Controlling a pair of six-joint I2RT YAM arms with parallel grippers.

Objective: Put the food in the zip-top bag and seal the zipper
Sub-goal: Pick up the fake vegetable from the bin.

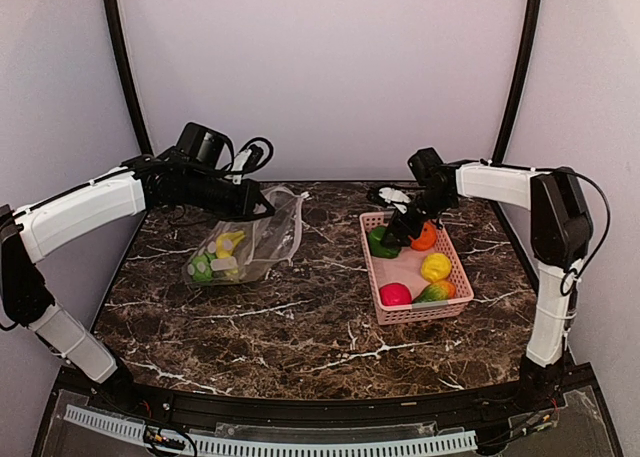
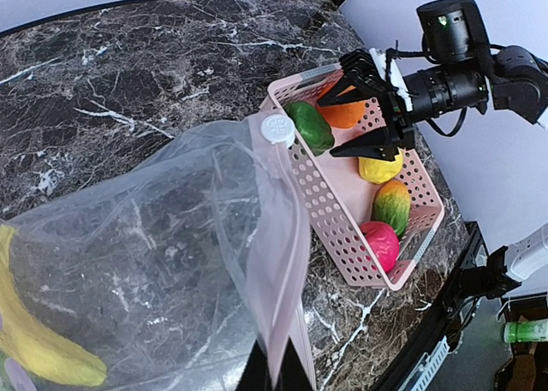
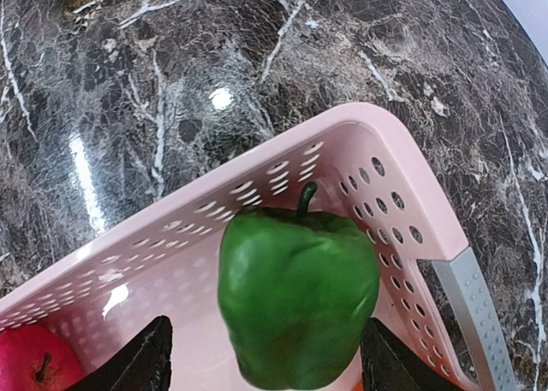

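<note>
Straddling the green pepper (image 3: pixel 295 297) inside the basket (image 3: pixel 342 117), the right gripper (image 3: pixel 267 361) stood jaws apart to take it; left of the basket, the left gripper (image 1: pixel 258 205) pinched the zip-top bag (image 2: pixel 154 237) mouth raised for loading

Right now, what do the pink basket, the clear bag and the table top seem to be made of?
Pink basket: looks like rigid moulded plastic, semi-matte, with rows of holes.
Clear bag: thin soft plastic film, glossy, wrinkled and see-through.
Table top: polished marble or perhaps marble-look laminate; dark, white veins, lamp glare.
</note>
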